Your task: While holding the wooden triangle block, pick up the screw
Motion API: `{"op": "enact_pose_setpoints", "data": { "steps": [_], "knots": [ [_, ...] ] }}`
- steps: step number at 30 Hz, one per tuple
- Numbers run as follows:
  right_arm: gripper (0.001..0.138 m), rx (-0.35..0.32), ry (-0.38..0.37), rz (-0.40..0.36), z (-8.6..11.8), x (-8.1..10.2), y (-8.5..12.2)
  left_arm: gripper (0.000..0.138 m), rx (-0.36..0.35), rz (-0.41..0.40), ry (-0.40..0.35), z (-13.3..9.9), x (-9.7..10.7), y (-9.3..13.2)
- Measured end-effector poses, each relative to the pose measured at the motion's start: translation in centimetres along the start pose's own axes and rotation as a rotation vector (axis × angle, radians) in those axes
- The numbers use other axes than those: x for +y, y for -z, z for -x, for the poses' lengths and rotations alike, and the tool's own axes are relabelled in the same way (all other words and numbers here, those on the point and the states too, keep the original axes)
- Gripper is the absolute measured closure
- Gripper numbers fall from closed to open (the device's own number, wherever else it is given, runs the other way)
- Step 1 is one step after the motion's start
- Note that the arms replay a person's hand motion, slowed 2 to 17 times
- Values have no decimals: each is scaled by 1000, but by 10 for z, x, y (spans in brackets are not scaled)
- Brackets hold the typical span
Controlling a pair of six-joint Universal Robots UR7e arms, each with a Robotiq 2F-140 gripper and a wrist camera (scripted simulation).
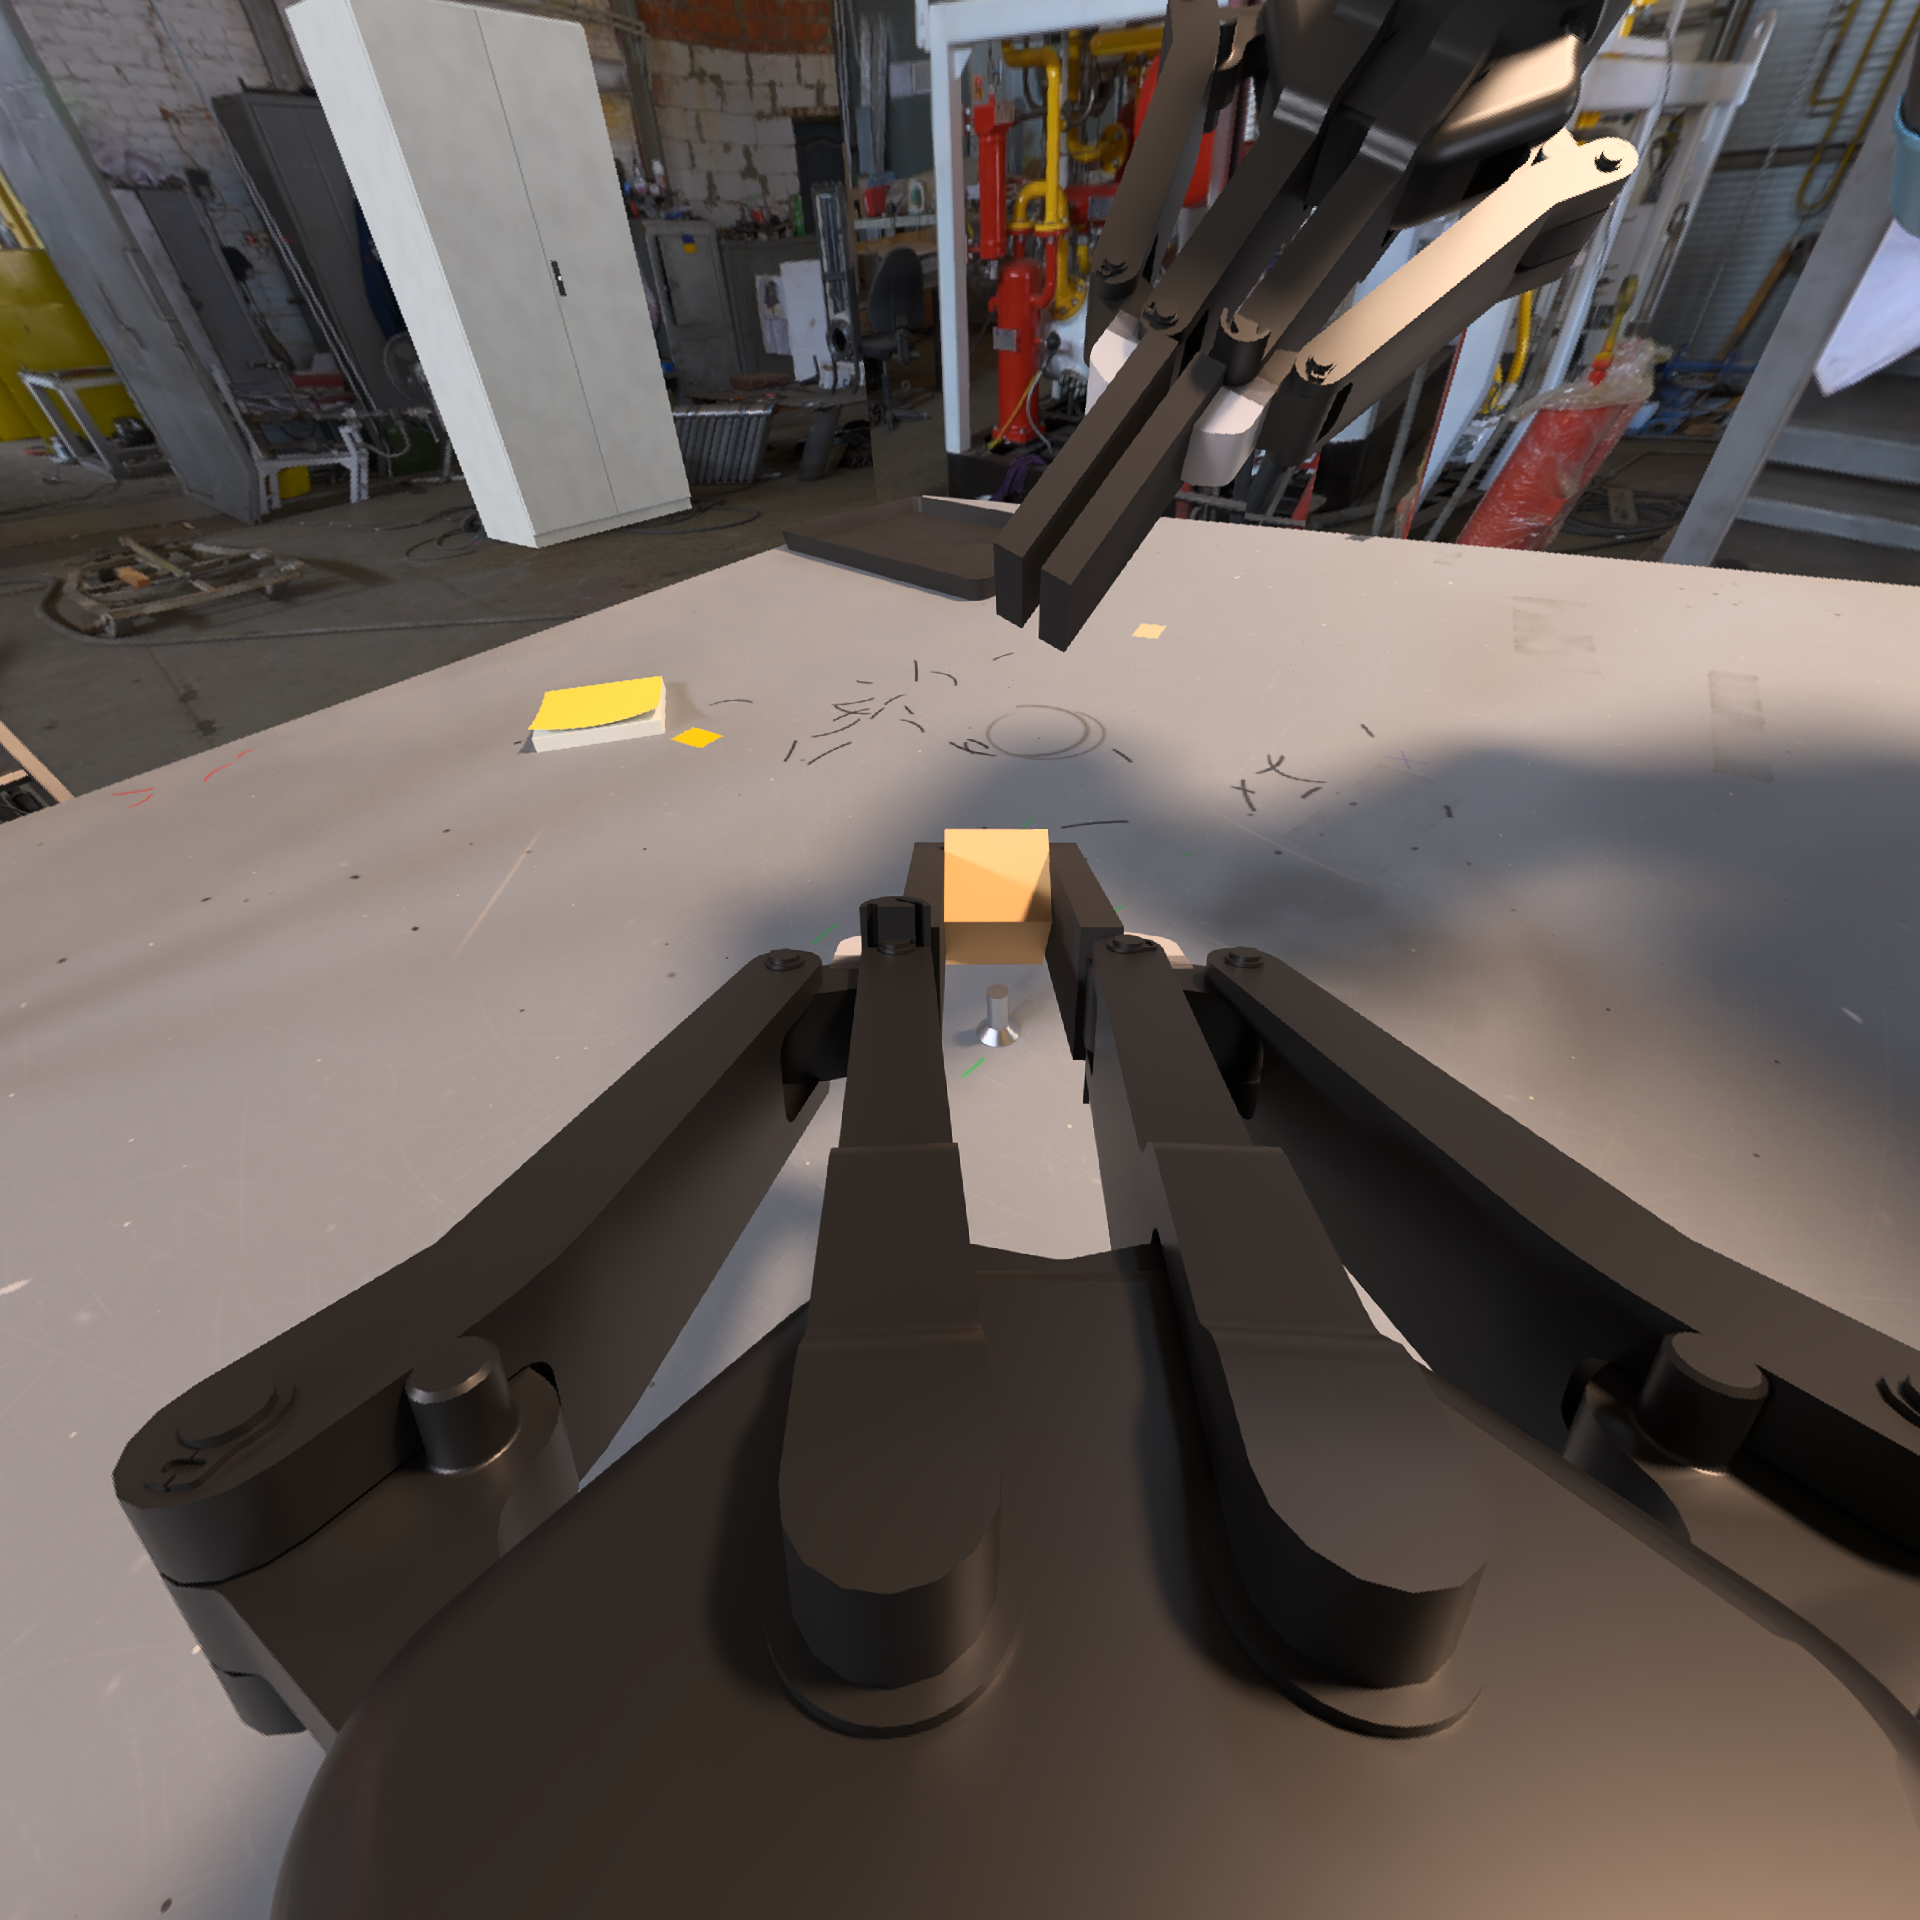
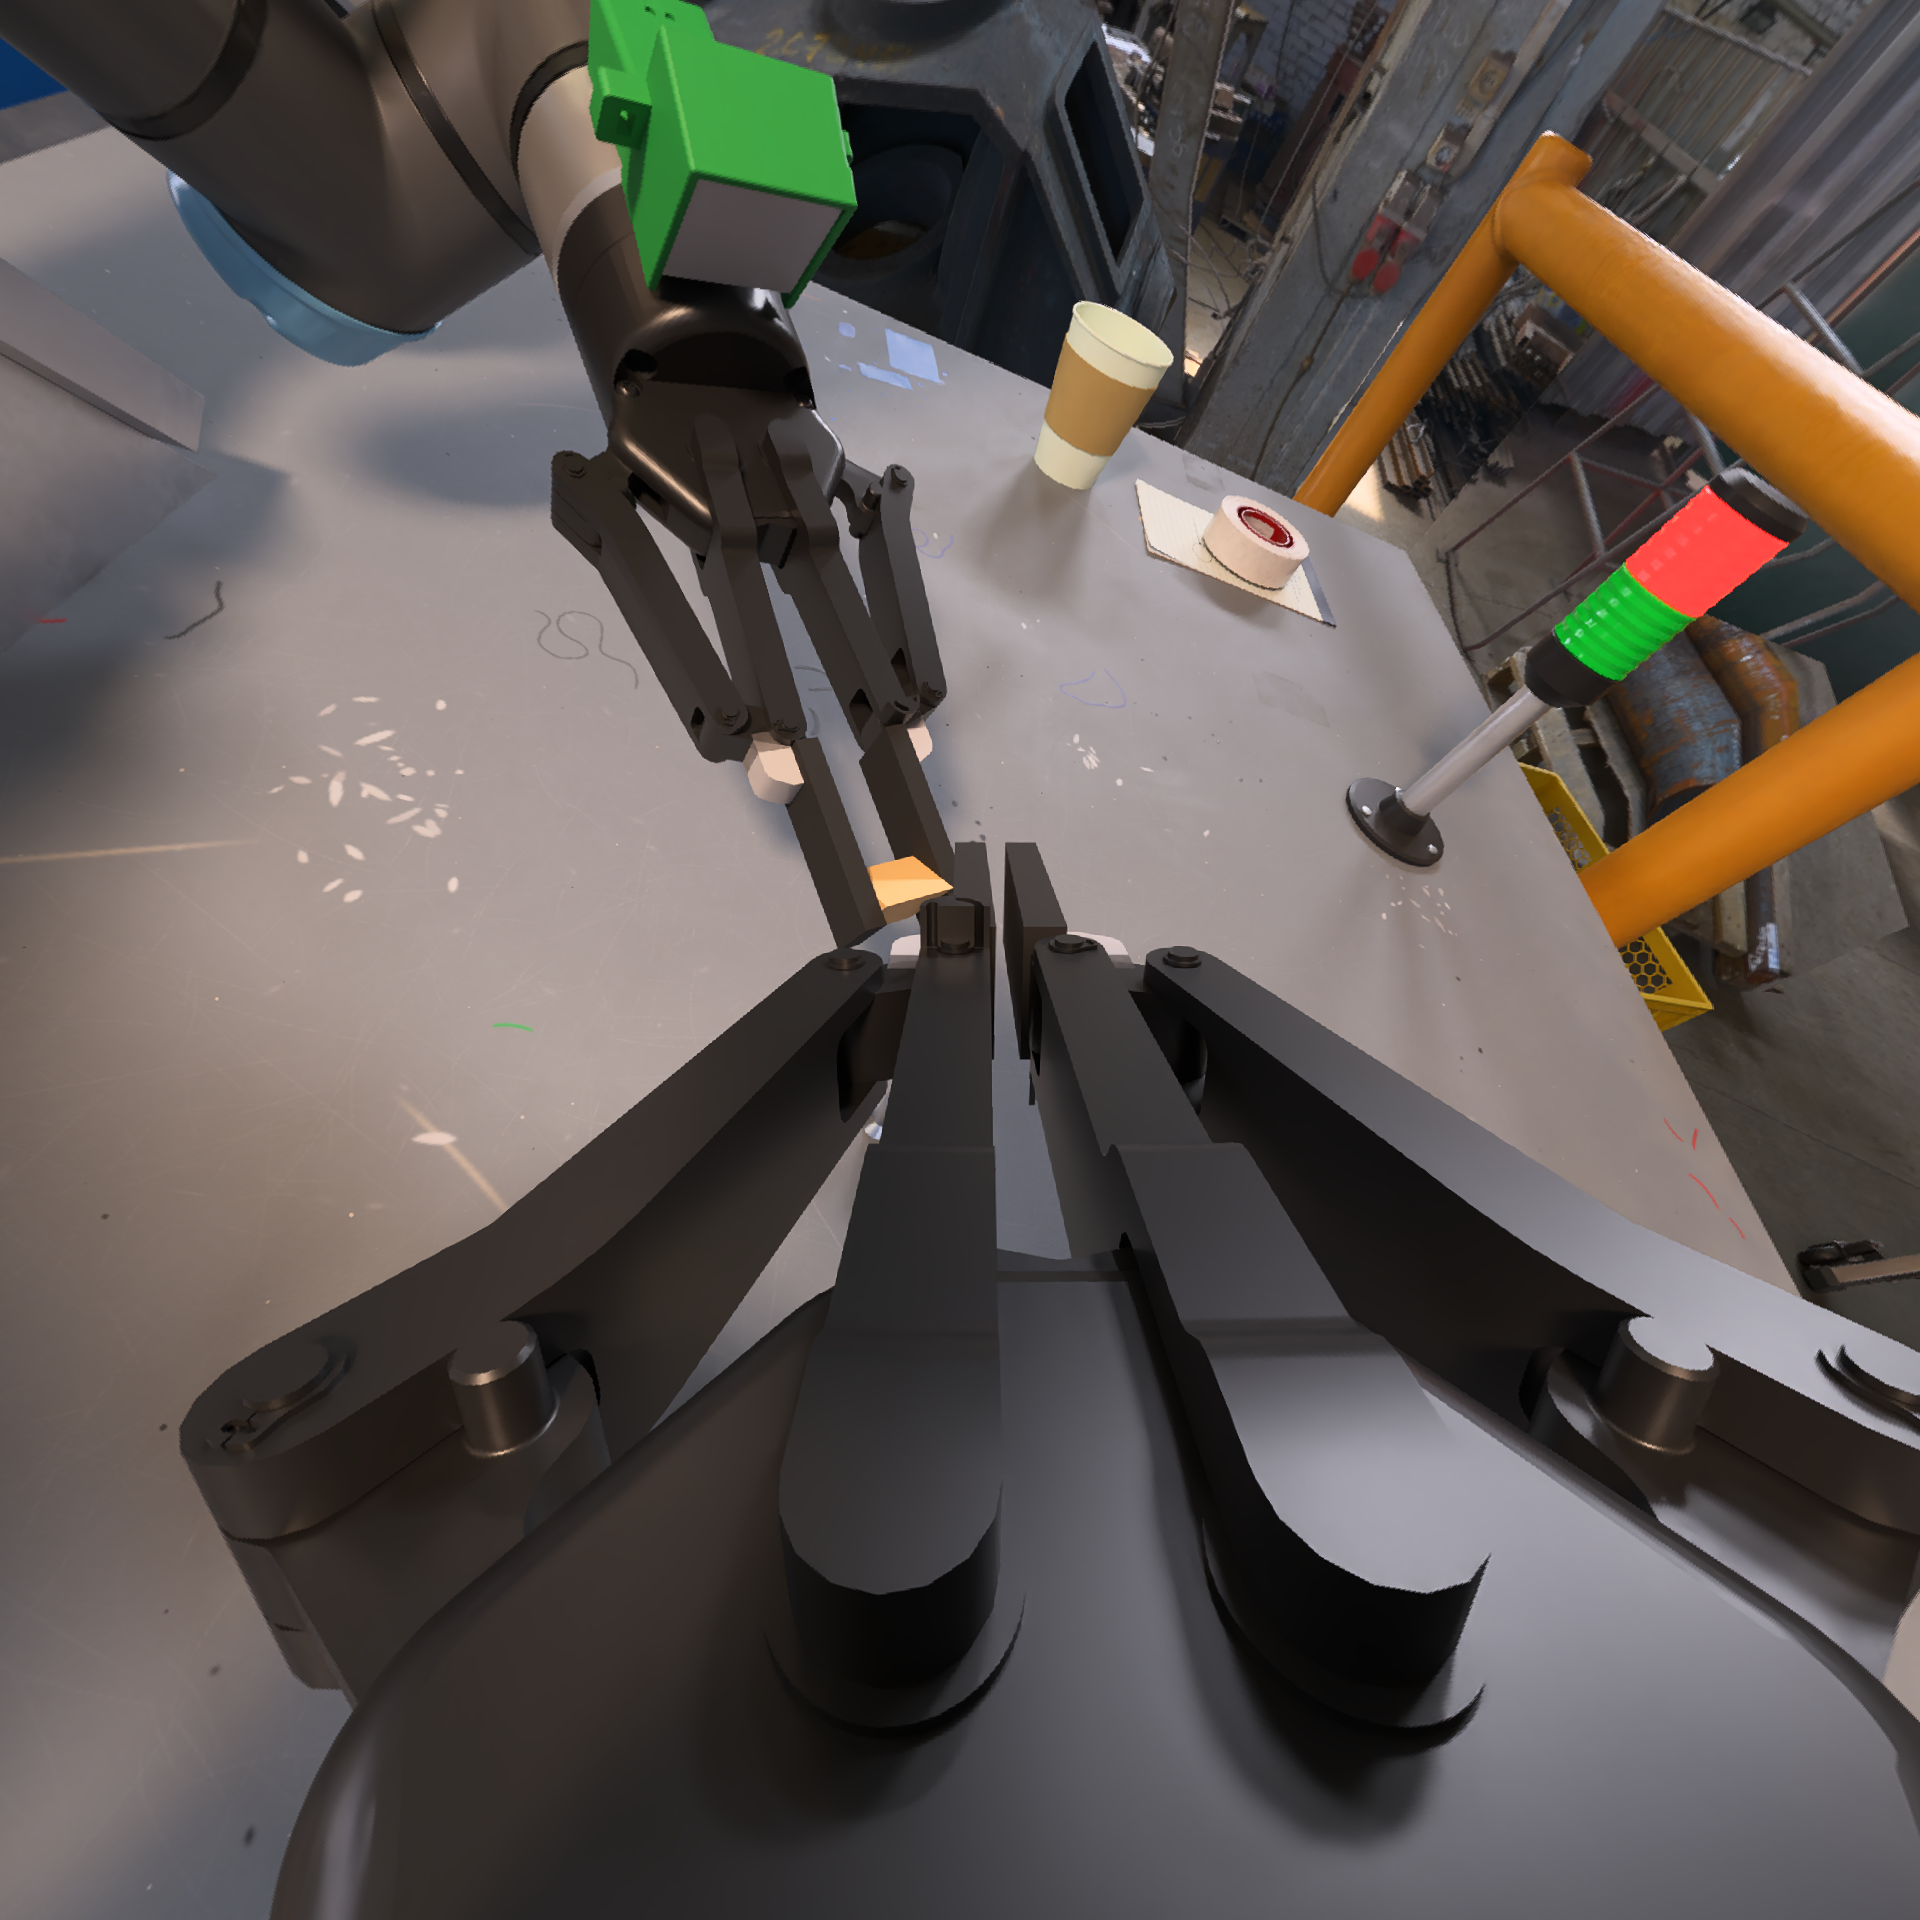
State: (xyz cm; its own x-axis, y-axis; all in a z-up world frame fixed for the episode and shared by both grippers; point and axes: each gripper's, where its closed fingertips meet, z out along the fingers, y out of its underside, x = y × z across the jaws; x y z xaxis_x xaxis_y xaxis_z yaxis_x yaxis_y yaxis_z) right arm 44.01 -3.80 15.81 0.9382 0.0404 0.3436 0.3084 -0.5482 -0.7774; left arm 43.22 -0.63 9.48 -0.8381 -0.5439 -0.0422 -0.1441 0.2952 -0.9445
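Observation:
My left gripper is shut on the wooden triangle block and holds it a little above the grey table. The silver screw stands head-down on the table, below the held block and between my left fingers. My right gripper is shut with nothing between its fingers. It hangs above the table beyond the block in the left wrist view. The right wrist view shows the left gripper holding the block just left of my right fingertips. Only a bit of the screw shows there.
A yellow sticky-note pad lies to the far left and a dark flat tray sits at the far table edge. A paper cup, a tape roll, a signal light post and an orange railing stand beyond.

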Motion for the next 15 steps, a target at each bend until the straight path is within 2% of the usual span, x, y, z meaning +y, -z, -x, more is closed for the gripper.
{"op": "enact_pose_setpoints", "data": {
  "steps": [15],
  "knots": [
    [134,10,-11,-17,-1,-3,3,113,1,-25,-2,0,-4,2]
  ]
}}
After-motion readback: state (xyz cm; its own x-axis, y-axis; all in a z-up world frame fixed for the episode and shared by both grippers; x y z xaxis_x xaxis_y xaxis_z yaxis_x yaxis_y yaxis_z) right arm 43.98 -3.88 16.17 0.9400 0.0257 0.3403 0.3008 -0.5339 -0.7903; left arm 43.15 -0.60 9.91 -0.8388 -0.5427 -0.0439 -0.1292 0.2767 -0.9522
